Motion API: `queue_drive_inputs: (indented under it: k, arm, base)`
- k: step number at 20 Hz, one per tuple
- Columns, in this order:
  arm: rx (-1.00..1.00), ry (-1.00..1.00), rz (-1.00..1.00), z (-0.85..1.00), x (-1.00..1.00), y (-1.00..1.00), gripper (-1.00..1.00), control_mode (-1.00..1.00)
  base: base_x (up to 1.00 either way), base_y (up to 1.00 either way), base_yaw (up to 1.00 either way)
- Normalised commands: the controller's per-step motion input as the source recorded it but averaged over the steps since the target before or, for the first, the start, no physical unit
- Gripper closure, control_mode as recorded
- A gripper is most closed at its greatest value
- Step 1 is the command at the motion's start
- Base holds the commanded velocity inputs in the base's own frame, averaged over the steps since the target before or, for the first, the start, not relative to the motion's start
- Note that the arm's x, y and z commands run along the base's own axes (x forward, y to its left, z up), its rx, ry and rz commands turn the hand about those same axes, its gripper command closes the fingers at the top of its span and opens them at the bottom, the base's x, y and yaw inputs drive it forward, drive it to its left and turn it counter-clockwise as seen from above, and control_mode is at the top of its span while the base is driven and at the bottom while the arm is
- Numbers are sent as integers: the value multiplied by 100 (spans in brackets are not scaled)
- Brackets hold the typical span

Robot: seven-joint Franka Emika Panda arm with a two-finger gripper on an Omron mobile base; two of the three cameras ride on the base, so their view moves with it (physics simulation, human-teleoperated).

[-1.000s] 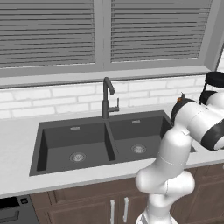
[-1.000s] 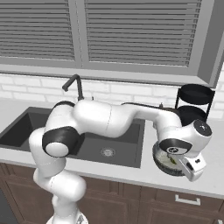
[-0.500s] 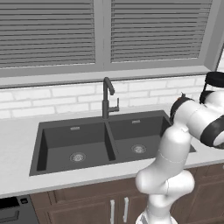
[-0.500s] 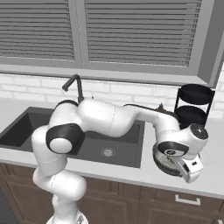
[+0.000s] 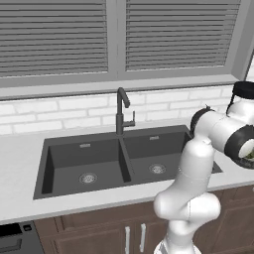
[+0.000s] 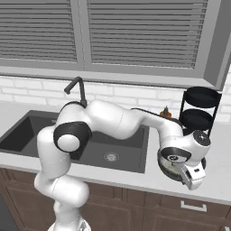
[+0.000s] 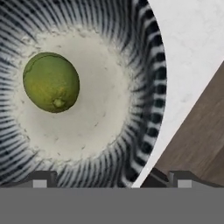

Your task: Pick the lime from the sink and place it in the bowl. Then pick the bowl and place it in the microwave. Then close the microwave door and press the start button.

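The lime (image 7: 51, 82) lies inside the bowl (image 7: 144, 87), left of its pale centre. The bowl has a pale inside and a dark-streaked rim, and it stands on the white counter (image 7: 192, 48) near the front edge. My gripper (image 7: 113, 180) hangs open just above the bowl. One fingertip is over the bowl's inside and the other is beyond the rim, over the counter edge. From the right base view, the gripper (image 6: 192, 177) points down and covers most of the bowl (image 6: 165, 165). The dark double sink (image 5: 124, 158) lies to the left of the bowl. The microwave is out of view.
A black two-tier rack (image 6: 200, 108) stands on the counter just behind the bowl, with a small bottle (image 6: 165, 112) beside it. The dark faucet (image 5: 120, 109) rises behind the sink (image 6: 103, 149). Brown cabinet fronts (image 6: 180, 212) run below the counter edge.
The hand has sunk a little lower over the bowl and shifted slightly toward the counter's front. Its jaws have stayed open, and the lime and bowl have not moved.
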Motion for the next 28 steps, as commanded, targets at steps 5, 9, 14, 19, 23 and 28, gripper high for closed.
queue_drive_inputs:
  k: [5, 9, 14, 19, 23, 28]
  arm:
    - [3, 6, -4, -14, 15, -5, -100, -100]
    - [3, 5, -3, -28, 0, -8, -100, -100]
    - [1, 4, -5, -32, 0, -2, 100, -100]
    - [1, 1, -5, -6, -3, 3, 100, -100]
    - [0, -1, -2, 9, -20, 21, 100, -100]
    - [0, -7, 0, 41, -24, 52, 100, -100]
  base:
    - [0, 0, 0]
    - [0, 0, 0]
    - [0, 0, 0]
    - [0, 0, 0]
    - [0, 0, 0]
    - [0, 0, 0]
